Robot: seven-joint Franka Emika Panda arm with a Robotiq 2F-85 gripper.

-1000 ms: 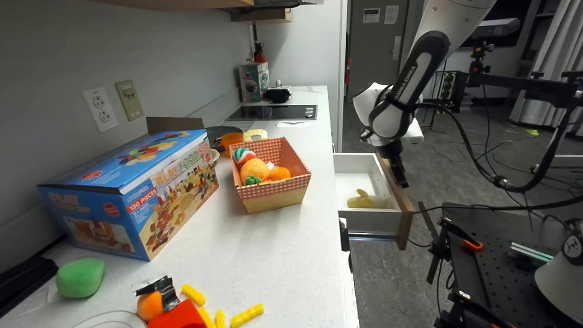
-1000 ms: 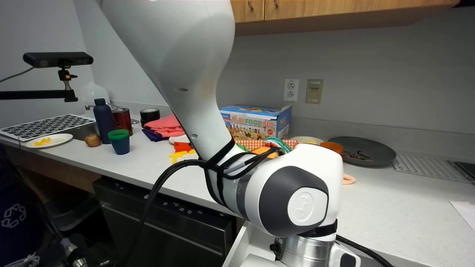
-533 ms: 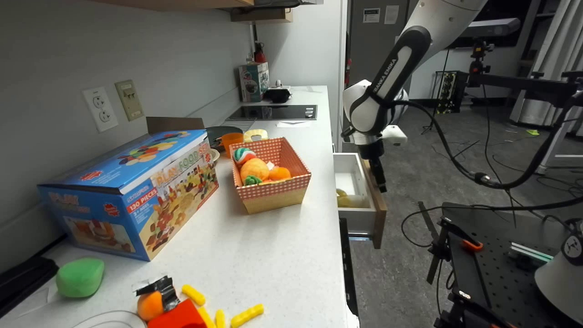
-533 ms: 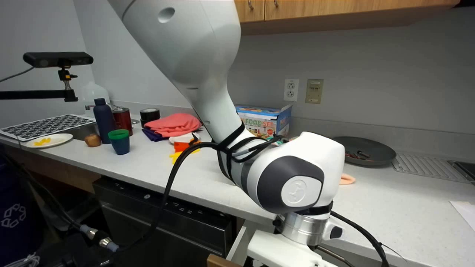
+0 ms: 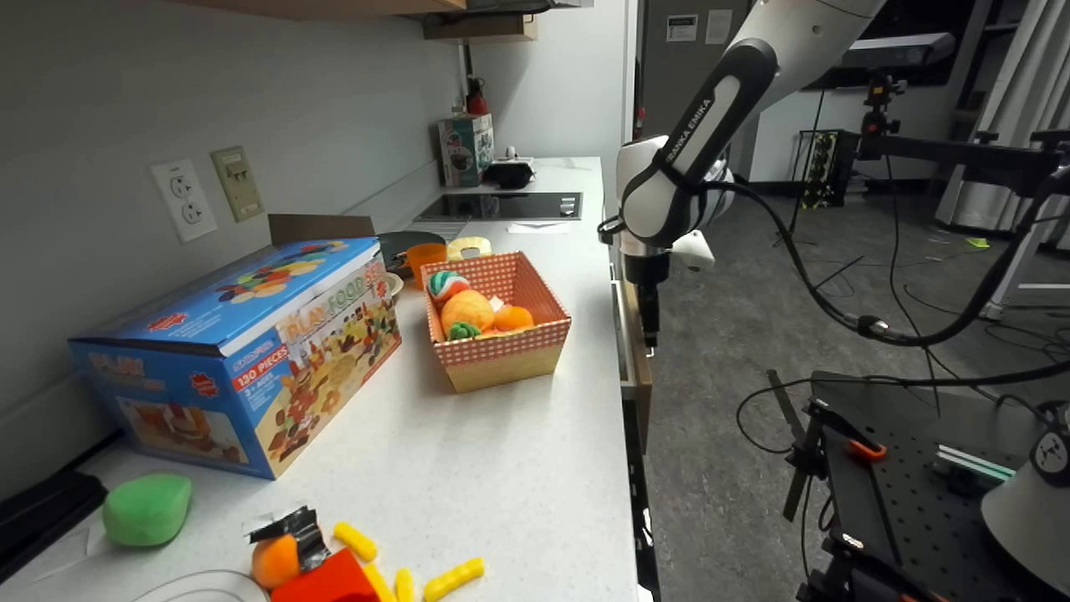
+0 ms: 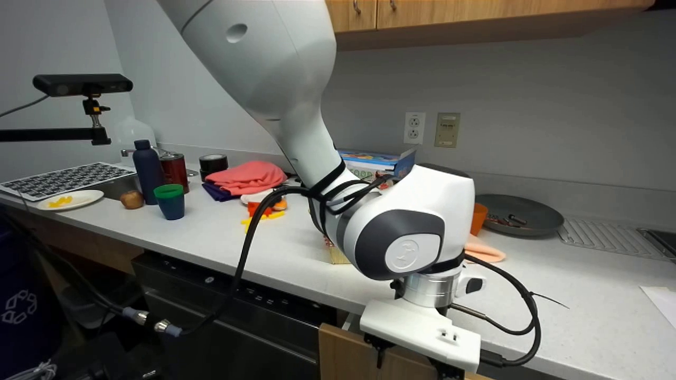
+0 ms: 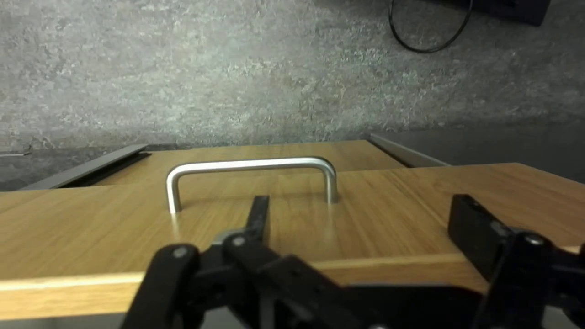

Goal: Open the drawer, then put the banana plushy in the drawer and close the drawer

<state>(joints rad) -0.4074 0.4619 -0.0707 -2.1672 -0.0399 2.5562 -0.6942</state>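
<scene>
The drawer is nearly shut; only a narrow strip of its inside shows between the counter edge and its tan wooden front panel. Its panel also shows under the gripper in an exterior view. In the wrist view the wooden panel fills the lower half, with a silver bar handle on it. My gripper points down at the panel, fingers wide apart and holding nothing. Its fingers reach down along the outer face of the panel, to one side of the handle. Whether they touch it I cannot tell. The banana plushy is hidden from view.
The counter edge runs close beside the drawer. A checked basket of toy food and a blue toy box stand on the counter. A black dishwasher is beside the drawer. Cables hang from the arm.
The drawer has slid in from well open to nearly shut, the arm and gripper moving with it toward the counter. The yellow plushy seen inside the drawer earlier is now out of sight.
</scene>
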